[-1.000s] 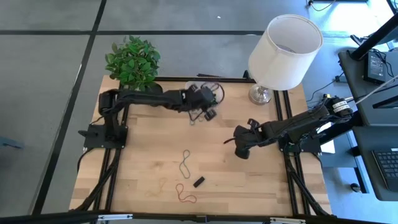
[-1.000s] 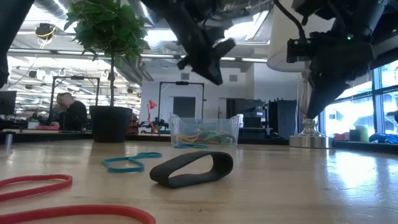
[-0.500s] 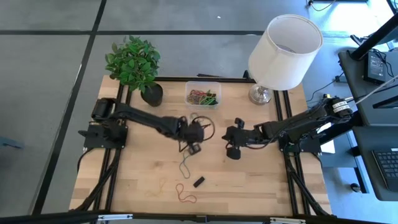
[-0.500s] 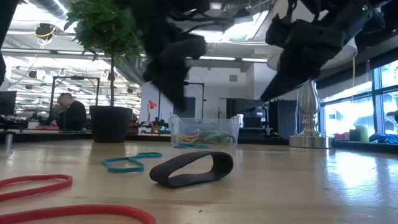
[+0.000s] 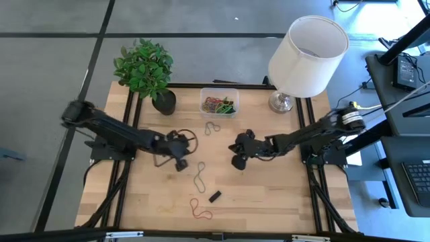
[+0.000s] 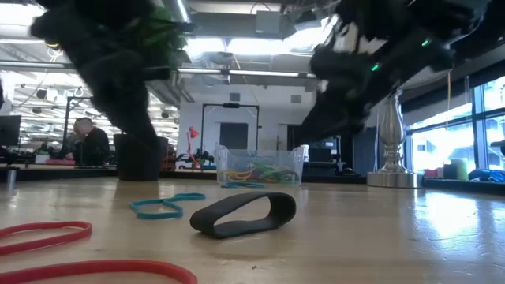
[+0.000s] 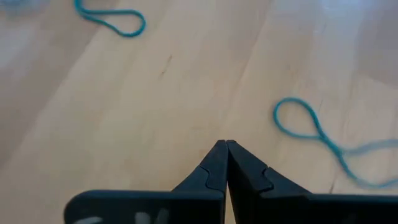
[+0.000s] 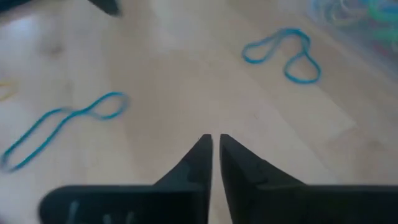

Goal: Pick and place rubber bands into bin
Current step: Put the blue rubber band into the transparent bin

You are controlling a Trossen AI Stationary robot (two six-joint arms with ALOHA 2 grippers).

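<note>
The table (image 5: 148, 202) holds the bin (image 5: 219, 103) at its far edge, already holding a heap of bands. Loose bands lie scattered in front. A twisted blue band (image 5: 200, 175) lies lengthwise between the two arms, running from far to near. The left gripper (image 5: 180, 163) sits just beside it, fingers pressed together and empty. The right gripper (image 5: 236, 161) is a little farther off, nearly closed, also empty. Left looks nearer.

Two dark jointed arms; black wedge-tipped left claw (image 7: 226, 163), right claw (image 8: 212, 158).
</note>
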